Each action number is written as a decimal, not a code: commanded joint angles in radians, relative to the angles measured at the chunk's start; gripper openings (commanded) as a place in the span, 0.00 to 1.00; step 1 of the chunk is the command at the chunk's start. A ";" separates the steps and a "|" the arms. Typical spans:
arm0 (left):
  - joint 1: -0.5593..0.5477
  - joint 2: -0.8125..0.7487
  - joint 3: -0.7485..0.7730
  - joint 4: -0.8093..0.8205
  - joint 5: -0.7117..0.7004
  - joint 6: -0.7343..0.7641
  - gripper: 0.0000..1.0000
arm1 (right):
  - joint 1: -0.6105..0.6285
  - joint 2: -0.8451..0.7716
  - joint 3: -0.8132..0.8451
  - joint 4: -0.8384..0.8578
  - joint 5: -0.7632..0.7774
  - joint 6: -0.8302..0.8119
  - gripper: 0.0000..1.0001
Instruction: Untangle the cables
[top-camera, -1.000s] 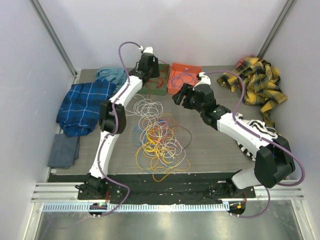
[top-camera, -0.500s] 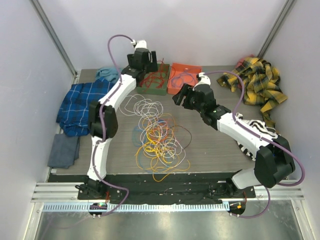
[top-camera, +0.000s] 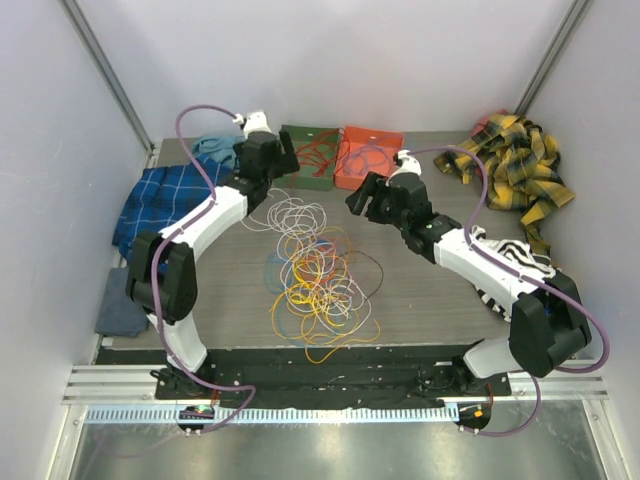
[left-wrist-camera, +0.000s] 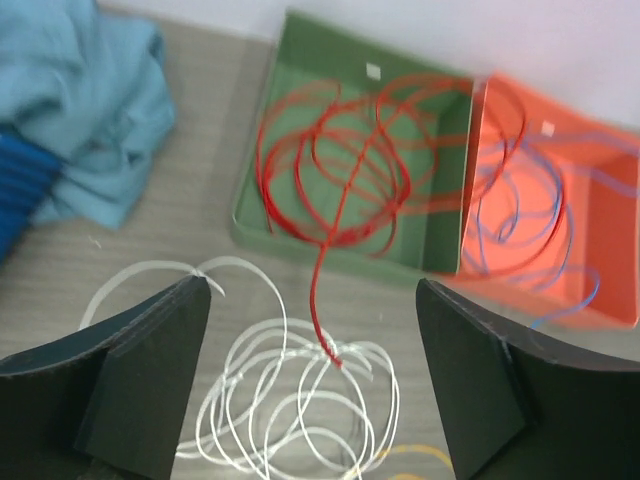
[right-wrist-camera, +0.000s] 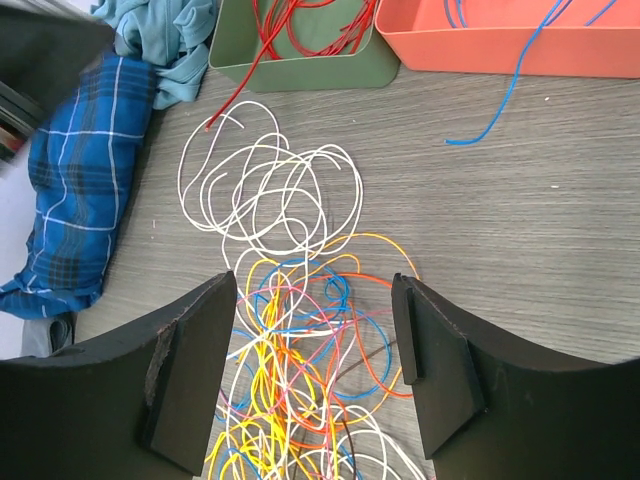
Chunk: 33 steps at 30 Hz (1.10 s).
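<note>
1. Nearest the arm bases, a tangle of thin yellow, orange, red, white and blue cables (top-camera: 318, 285) is lying in overlapping loops on the grey wood-grain bench (top-camera: 430, 300). It is sitting on the near side of both end effectors.
2. The right end effector (right-wrist-camera: 315, 282) is hovering over the far part of that tangle. Its two black fingers are standing apart and gripping nothing, and yellow, orange and blue loops are showing beneath the gap.
3. A loose coil of thin white cable (right-wrist-camera: 265, 185) is lying just beyond the right end effector's fingertips and on the near side of the left end effector (left-wrist-camera: 312, 288). It is meeting the far edge of the coloured tangle.
4. The left end effector is hanging above the bench with its fingers wide apart, clamping nothing and facing the trays.
5. Ahead of the left end effector, a thin red cable (left-wrist-camera: 335, 170) is lying coiled in a green rectangular tray (right-wrist-camera: 300, 72). One tail is draping over the near wall and ending on the bench at the white coil.
6. Ahead and to the right, an orange rectangular tray (right-wrist-camera: 480, 50) is sitting against the green one. It is holding a thin blue cable (right-wrist-camera: 500, 115), which is trailing over the near wall onto the bench.
7. Ahead and to the left of the left end effector, a crumpled light blue cloth (left-wrist-camera: 90, 110) is lying beside the green tray.
</note>
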 joint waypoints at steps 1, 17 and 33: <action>-0.040 -0.033 -0.051 0.129 0.079 -0.031 0.86 | 0.004 -0.068 -0.003 0.057 0.025 0.015 0.71; -0.128 0.292 0.257 0.055 -0.084 0.112 0.97 | -0.002 -0.153 -0.020 0.006 0.205 -0.054 0.71; 0.130 0.235 0.137 -0.011 -0.074 -0.158 0.97 | -0.290 0.192 0.057 0.103 0.259 0.204 0.01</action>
